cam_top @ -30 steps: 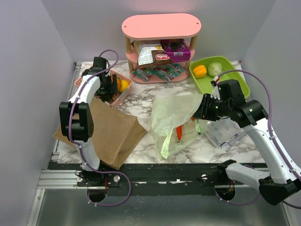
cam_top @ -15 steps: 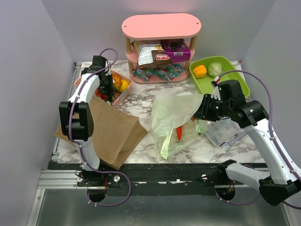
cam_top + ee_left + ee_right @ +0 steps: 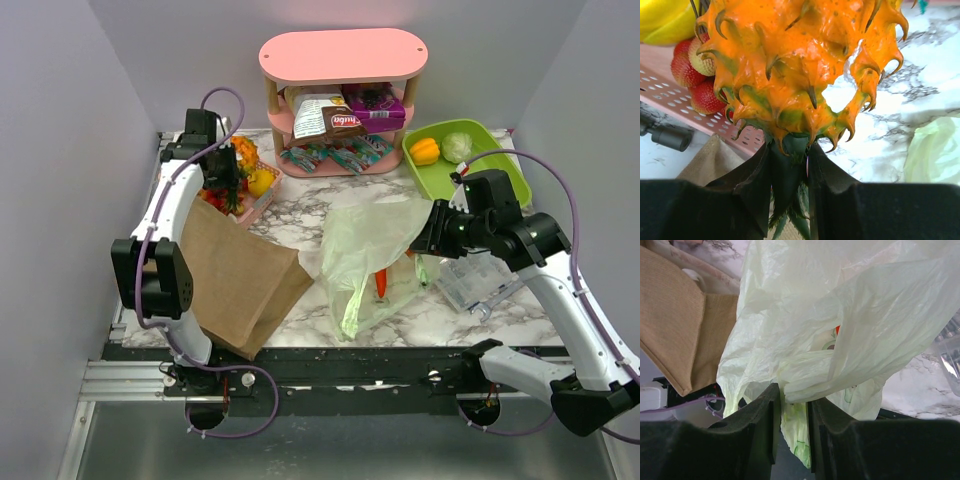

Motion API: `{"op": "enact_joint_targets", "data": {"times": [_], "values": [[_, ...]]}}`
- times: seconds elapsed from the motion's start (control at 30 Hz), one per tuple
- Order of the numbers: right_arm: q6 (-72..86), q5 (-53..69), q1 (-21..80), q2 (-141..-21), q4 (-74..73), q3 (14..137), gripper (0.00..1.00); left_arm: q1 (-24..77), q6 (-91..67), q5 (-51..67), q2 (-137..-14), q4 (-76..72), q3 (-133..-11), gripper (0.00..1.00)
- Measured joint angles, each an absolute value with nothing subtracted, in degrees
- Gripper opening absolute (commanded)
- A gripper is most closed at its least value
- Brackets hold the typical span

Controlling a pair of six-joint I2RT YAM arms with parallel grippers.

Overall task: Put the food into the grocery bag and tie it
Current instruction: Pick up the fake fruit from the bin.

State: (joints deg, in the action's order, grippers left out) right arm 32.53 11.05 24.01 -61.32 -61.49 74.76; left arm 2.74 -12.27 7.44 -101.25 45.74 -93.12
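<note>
Two grips: our left gripper (image 3: 790,152) clamps the green tuft (image 3: 789,187) of the orange spiky fruit (image 3: 795,70) just beyond it, likely light and swing-prone. Our right gripper (image 3: 792,399) pinches the thin, slippery grocery bag (image 3: 865,315) ahead.

Marble tabletop (image 3: 300,215): pink shelf rack (image 3: 343,55) at back, green tray (image 3: 500,150) right, pink basket (image 3: 255,205) left. Nearer: brown paper bag (image 3: 235,275), grocery bag (image 3: 365,260), clear box (image 3: 470,280).
</note>
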Motion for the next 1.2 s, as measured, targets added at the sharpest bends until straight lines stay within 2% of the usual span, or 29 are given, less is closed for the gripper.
{"op": "enact_joint_targets", "data": {"times": [0.37,0.83,1.07,1.2], "values": [[32.7,10.8,24.0,-64.4,-62.7,75.5,0.33,3.1,-13.6,10.6,-92.9,45.0,-93.2,0.0],[31.9,9.9,24.0,-65.8,-62.6,77.2,0.32,4.8,-15.9,19.4,-71.9,42.5,-83.5,0.0],[31.5,9.9,24.0,-66.0,-61.8,77.4,0.31,8.5,-15.5,23.7,-66.9,41.6,-82.3,0.0],[31.4,9.8,24.0,-65.9,-61.3,77.3,0.31,14.9,-13.7,25.8,-64.7,41.1,-81.5,0.0]]}}
